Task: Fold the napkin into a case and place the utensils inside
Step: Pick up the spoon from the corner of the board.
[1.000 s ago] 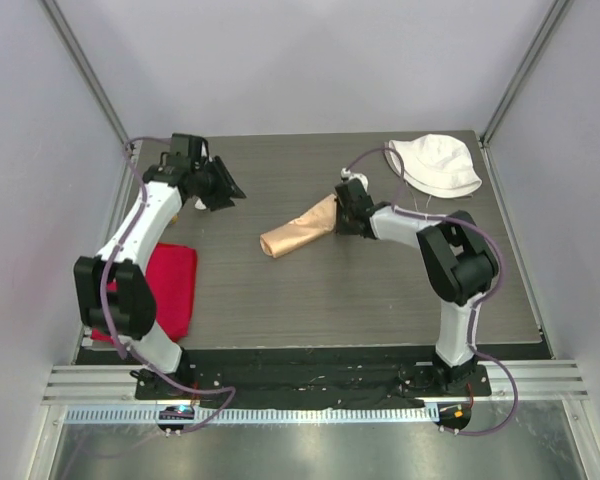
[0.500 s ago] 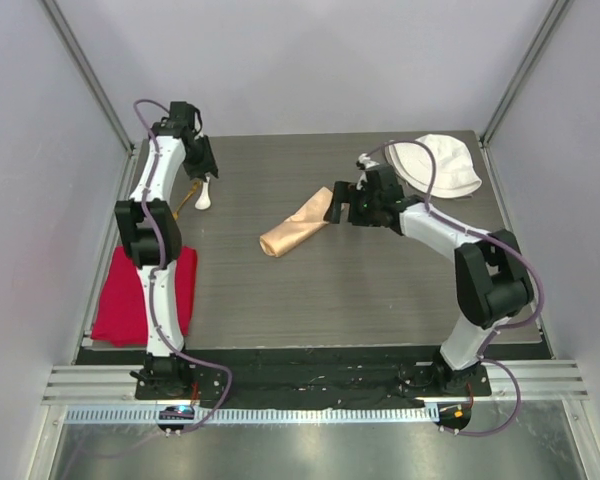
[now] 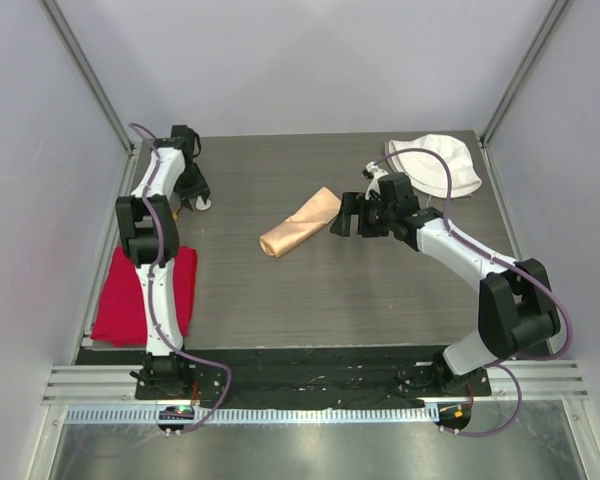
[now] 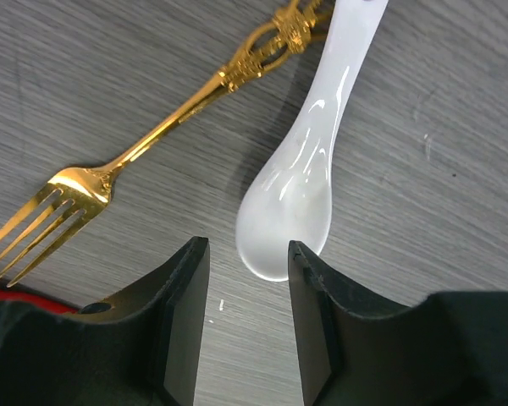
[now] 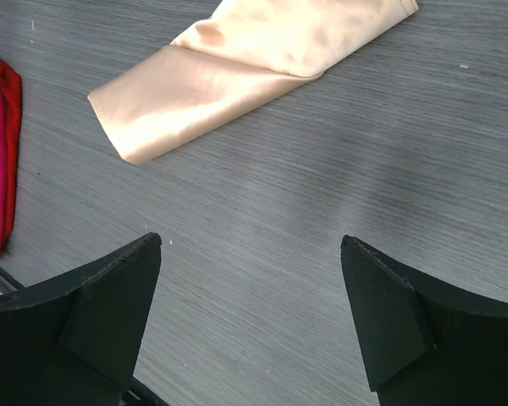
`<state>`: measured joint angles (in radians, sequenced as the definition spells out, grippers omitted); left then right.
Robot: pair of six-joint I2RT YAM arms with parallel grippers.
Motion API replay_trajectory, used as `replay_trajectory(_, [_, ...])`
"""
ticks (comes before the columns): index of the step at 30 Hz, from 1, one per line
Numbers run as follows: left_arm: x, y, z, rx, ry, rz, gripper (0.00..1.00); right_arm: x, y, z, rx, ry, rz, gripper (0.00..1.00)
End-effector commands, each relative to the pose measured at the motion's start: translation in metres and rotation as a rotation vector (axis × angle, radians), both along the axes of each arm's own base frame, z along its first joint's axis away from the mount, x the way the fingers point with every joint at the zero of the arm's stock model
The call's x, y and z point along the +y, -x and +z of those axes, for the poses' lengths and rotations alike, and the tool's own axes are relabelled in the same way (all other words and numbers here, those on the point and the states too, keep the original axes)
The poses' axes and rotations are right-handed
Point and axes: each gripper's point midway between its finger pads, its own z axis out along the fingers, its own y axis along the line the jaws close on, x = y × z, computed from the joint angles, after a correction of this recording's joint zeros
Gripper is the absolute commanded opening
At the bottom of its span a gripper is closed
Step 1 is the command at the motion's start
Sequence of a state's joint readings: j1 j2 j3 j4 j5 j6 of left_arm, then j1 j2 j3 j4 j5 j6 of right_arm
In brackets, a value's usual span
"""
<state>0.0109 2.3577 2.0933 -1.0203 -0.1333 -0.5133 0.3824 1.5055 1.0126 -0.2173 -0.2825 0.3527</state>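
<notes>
The peach-orange case [image 3: 300, 226] is a narrow folded strip lying slantwise on the table [image 3: 330, 300], just ahead of the right claw [image 3: 348, 216] and not touching it. Seen from that wrist, the case [image 5: 237, 68] sits beyond the fingertips with bare wood between. I cannot see into its folds. Both utensils are outside it, well off at the left claw [image 3: 192, 196].

There the white spoon [image 4: 298, 182] lies bowl-up, the rounded end of its bowl reaching into the gap of the left claw [image 4: 247, 247]. The gold fork [image 4: 152, 135] lies beside it, to the claw's left, its ornate handle end crossing by the spoon's handle. The left claw is half-open and straddles the bowl's tip. Whether a finger touches it I cannot tell.

The right claw [image 5: 250, 254] gapes wide and holds nothing. A white fabric hat [image 3: 436, 164] sits behind it near the far corner. A red cloth [image 3: 145, 295] lies behind the left claw, toward that arm's base.

The left arm is stretched far out, wrist pointing down. The right arm reaches low across the table towards the case.
</notes>
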Motion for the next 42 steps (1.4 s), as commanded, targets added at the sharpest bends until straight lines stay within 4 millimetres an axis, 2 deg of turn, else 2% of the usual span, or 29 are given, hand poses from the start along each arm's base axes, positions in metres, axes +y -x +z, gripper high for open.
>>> replay_trajectory(1, [0.010,-0.008,0.004,-0.019,0.020,0.085,0.46,0.006,0.002,0.010,-0.037,-0.020,0.033,0.91])
replay_trajectory(9, [0.007,-0.012,-0.012,-0.041,0.105,0.129,0.46,0.006,0.003,0.012,-0.052,-0.009,0.030,0.91])
replay_trajectory(12, [0.000,-0.019,-0.011,-0.071,0.159,0.137,0.42,0.004,0.003,0.008,-0.046,0.009,0.020,0.91])
replay_trajectory(13, [-0.009,-0.018,-0.014,-0.072,0.205,0.141,0.41,0.004,0.004,0.007,-0.045,0.013,0.023,0.91])
replay_trajectory(16, [-0.011,-0.025,-0.011,-0.122,0.234,0.162,0.29,0.007,0.002,0.005,-0.049,0.030,0.019,0.91])
replay_trajectory(18, [-0.013,-0.028,-0.010,-0.135,0.243,0.162,0.15,0.008,0.001,0.002,-0.048,0.049,0.013,0.90])
replay_trajectory(20, [-0.014,-0.031,-0.006,-0.144,0.246,0.147,0.01,0.010,-0.001,0.000,-0.051,0.061,0.021,0.88])
replay_trajectory(22, [-0.019,-0.031,0.004,-0.157,0.259,0.125,0.00,0.014,-0.002,0.001,-0.052,0.054,0.034,0.78])
replay_trajectory(24, [-0.029,-0.029,0.012,-0.173,0.299,0.092,0.00,0.016,-0.005,0.006,-0.066,0.043,0.032,0.73])
replay_trajectory(25, [-0.035,-0.029,0.034,-0.214,0.320,0.076,0.00,0.019,-0.007,0.011,-0.084,0.029,0.032,0.72])
replay_trajectory(26, [-0.041,-0.027,0.043,-0.232,0.345,0.069,0.00,0.021,-0.009,0.014,-0.088,0.014,0.030,0.73])
replay_trajectory(27, [-0.059,-0.023,0.049,-0.253,0.423,0.044,0.00,0.025,-0.009,0.018,-0.091,-0.007,0.037,0.76])
replay_trajectory(28, [-0.068,-0.018,0.076,-0.309,0.453,0.026,0.00,0.037,-0.010,0.027,-0.087,-0.071,0.058,0.80])
replay_trajectory(29, [-0.079,-0.014,0.089,-0.340,0.487,0.009,0.00,0.043,-0.011,0.027,-0.070,-0.098,0.069,0.80])
replay_trajectory(30, [-0.091,-0.004,0.086,-0.344,0.540,0.000,0.00,0.052,-0.010,0.030,-0.062,-0.130,0.091,0.81])
replay_trajectory(31, [-0.111,0.006,0.113,-0.398,0.567,-0.045,0.00,0.061,-0.014,0.040,-0.082,-0.166,0.100,0.81])
replay_trajectory(32, [-0.119,0.014,0.119,-0.413,0.588,-0.056,0.00,0.073,-0.011,0.036,-0.052,-0.184,0.120,0.81])
replay_trajectory(33, [-0.130,0.031,0.109,-0.385,0.626,-0.055,0.00,0.082,-0.010,0.042,-0.056,-0.210,0.139,0.81])
replay_trajectory(34, [-0.145,0.034,0.121,-0.437,0.635,-0.099,0.00,0.090,-0.011,0.050,-0.062,-0.239,0.152,0.81])
replay_trajectory(35, [-0.151,0.044,0.140,-0.481,0.641,-0.122,0.00,0.101,-0.006,0.051,-0.036,-0.271,0.154,0.81])
replay_trajectory(36, [-0.154,0.056,0.135,-0.471,0.641,-0.114,0.00,0.109,-0.008,0.060,-0.060,-0.310,0.157,0.81])
replay_trajectory(37, [-0.167,0.064,0.140,-0.493,0.652,-0.137,0.00,0.116,-0.007,0.063,-0.058,-0.331,0.157,0.81])
replay_trajectory(38, [-0.172,0.080,0.144,-0.514,0.662,-0.147,0.00,0.123,-0.003,0.068,-0.034,-0.368,0.146,0.81])
replay_trajectory(40, [-0.192,0.092,0.154,-0.568,0.679,-0.165,0.00,0.132,-0.004,0.079,-0.062,-0.414,0.122,0.82])
replay_trajectory(41, [-0.198,0.108,0.158,-0.590,0.686,-0.176,0.00,0.137,-0.003,0.083,-0.075,-0.426,0.108,0.83])
replay_trajectory(42, [-0.204,0.114,0.162,-0.608,0.697,-0.178,0.00,0.140,-0.003,0.089,-0.075,-0.467,0.087,0.83])
